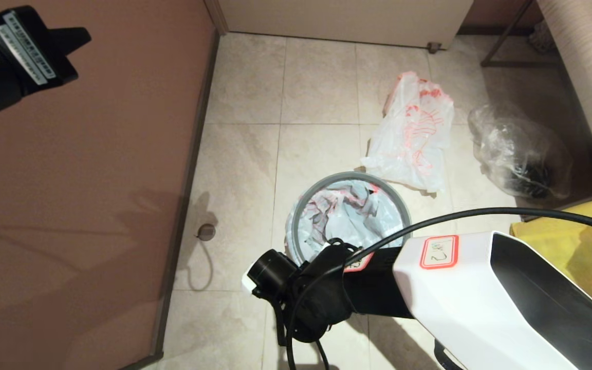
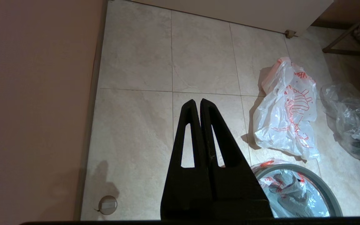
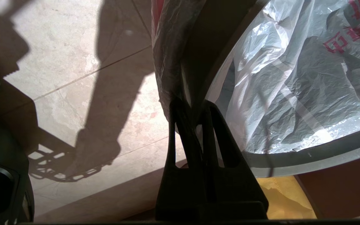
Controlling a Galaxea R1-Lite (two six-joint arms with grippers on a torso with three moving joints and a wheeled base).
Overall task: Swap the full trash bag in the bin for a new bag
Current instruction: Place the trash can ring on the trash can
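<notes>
The bin [image 1: 296, 208] stands on the tiled floor in front of me, its grey ring rim [image 3: 308, 159] on top. The full trash bag [image 1: 357, 216] lines it, crumpled white film with red characters [image 3: 292, 84]. My right gripper [image 3: 192, 104] is at the bin's near-left rim, shut on the grey ring. The new bag [image 1: 414, 139] lies on the floor just beyond the bin, also in the left wrist view [image 2: 286, 122]. My left gripper [image 2: 198, 101] hangs high to the left, shut and empty.
A clear bag with dark contents [image 1: 519, 154] lies right of the new bag. A yellow bag [image 1: 578, 252] sits at the right, near my right arm. A brown wall [image 1: 70, 205] runs along the left, with a round floor drain [image 1: 206, 232] beside it.
</notes>
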